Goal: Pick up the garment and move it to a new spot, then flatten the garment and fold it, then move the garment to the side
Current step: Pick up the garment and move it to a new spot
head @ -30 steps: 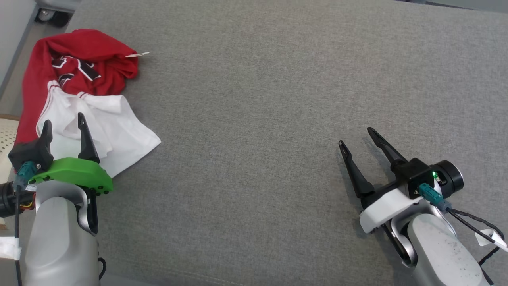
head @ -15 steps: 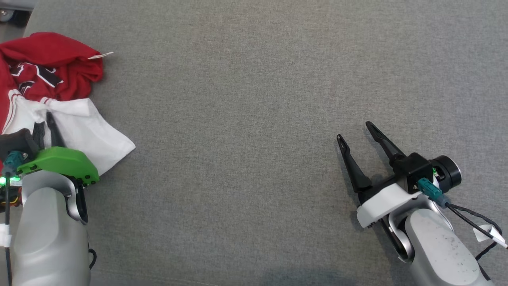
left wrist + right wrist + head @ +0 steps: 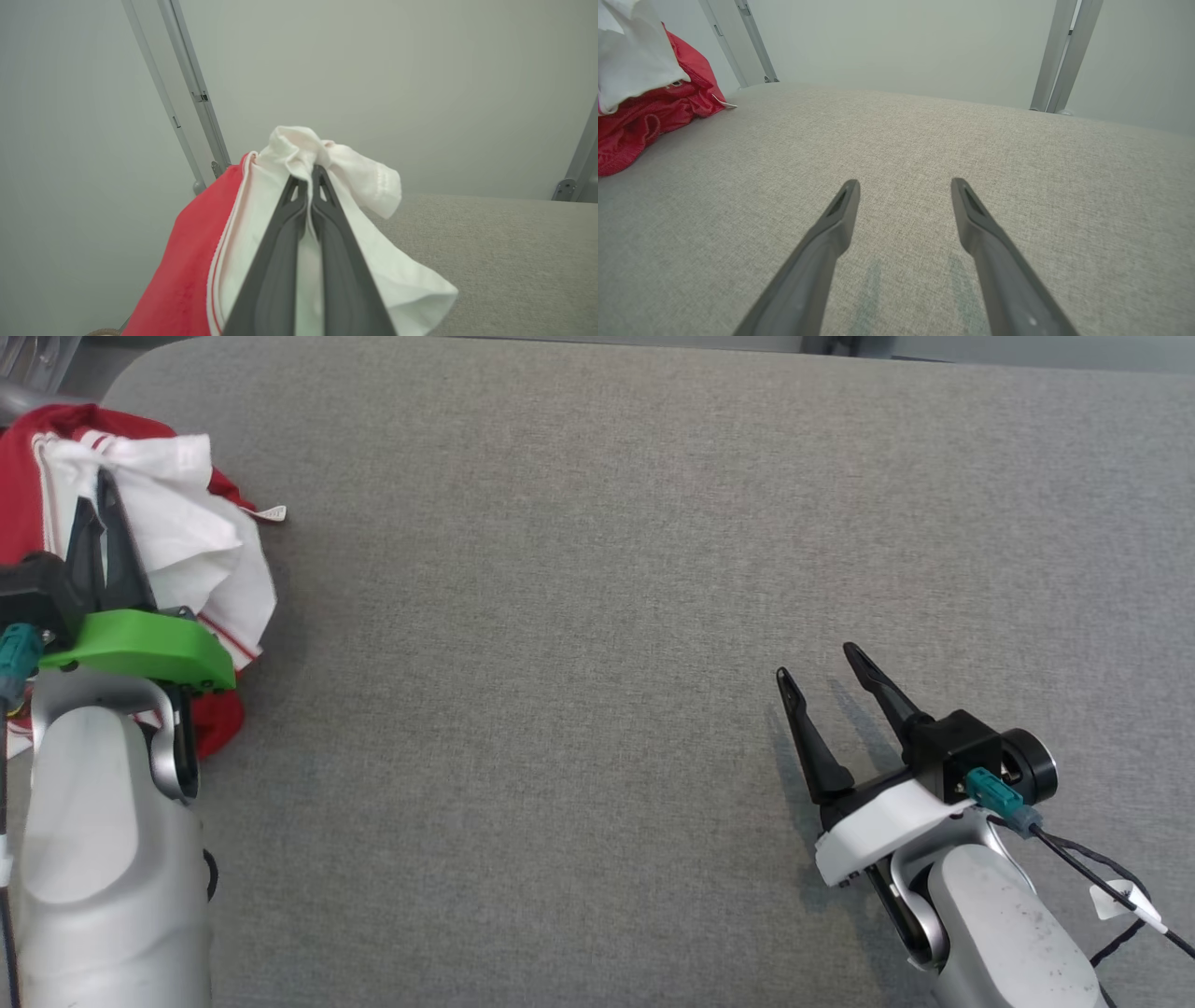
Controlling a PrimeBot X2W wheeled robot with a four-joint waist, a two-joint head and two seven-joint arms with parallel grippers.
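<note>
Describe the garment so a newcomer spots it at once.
Start at the wide grey fabric surface and go to its far left corner. There the garment is bunched: red cloth with a white panel edged in thin red stripes, the white part pinched in the shut left pincer. Its red and white stand out against the plain grey around it.

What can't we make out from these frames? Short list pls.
- Full extent of the garment: in the head view it is cut by the left edge and partly covered by the left claw and its arm.
- Which part of it is pinched: in the left wrist view the cloth bunches around the shut fingers.
- How much of it lies on the grey surface: in the right wrist view it is cut by the left edge.
</note>
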